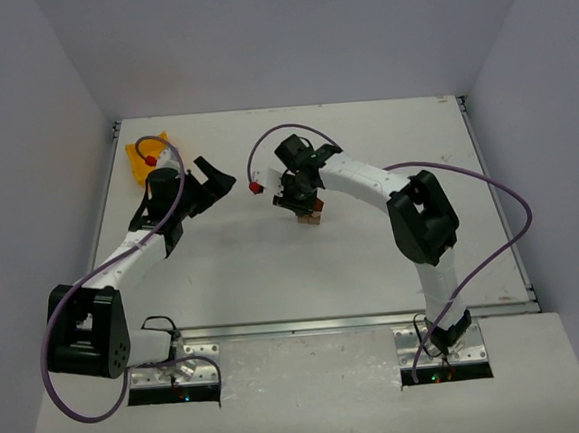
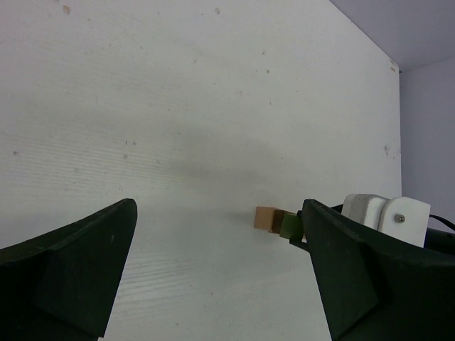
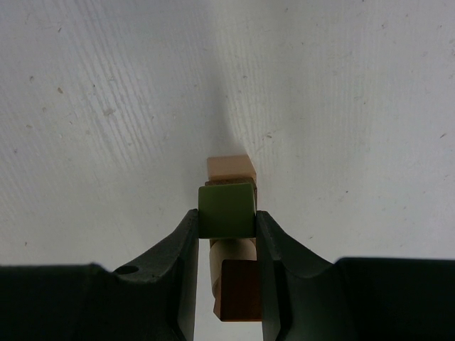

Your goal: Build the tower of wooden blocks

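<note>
The wood block tower (image 1: 312,215) is a small cluster of tan and dark red blocks at mid-table. My right gripper (image 1: 303,197) hovers right over it, shut on an olive-green block (image 3: 227,209). Around the green block, the right wrist view shows a tan block (image 3: 230,168), a tan cylinder (image 3: 233,250) and a dark red block (image 3: 241,290). The left wrist view shows the tan block (image 2: 264,217) and the green block (image 2: 289,225) far ahead. My left gripper (image 1: 210,186) is open and empty, well left of the tower.
A yellow plastic bin (image 1: 150,155) lies at the far left corner, behind the left arm. A red connector (image 1: 257,188) hangs on the right arm's cable just left of the tower. The table's raised edges (image 1: 495,190) border the work area.
</note>
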Robot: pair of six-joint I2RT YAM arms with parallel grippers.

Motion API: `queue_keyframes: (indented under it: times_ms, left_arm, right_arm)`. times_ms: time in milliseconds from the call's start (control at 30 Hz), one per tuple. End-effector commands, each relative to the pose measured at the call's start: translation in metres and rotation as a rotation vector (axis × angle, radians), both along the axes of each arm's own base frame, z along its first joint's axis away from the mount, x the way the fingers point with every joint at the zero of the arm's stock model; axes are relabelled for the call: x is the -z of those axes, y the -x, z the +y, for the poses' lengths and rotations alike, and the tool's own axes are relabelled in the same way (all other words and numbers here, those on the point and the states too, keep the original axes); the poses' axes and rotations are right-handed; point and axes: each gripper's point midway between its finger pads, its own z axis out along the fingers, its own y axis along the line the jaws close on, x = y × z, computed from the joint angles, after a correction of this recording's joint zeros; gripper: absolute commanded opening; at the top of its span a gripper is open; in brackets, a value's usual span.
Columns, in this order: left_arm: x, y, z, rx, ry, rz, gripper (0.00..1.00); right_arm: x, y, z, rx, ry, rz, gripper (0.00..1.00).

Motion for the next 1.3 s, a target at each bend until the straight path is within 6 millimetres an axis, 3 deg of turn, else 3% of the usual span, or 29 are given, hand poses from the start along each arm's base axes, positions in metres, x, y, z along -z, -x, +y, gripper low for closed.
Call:
queue_keyframes:
  times_ms: [0, 1267]
  left_arm:
    - [-0.0258, -0.0138, -0.0014, 0.012, 0.004, -0.085, 0.99]
    - [-0.0234, -0.0137, -0.0035, 0.023, 0.009, -0.084, 0.98]
  right_arm:
    - [-0.0104, -0.0123, 0.0057, 0.016, -0.023, -0.037, 0.07]
    - [-0.0046, -0.0071, -0.0004, 0.009, 0.004, -0.026, 0.08]
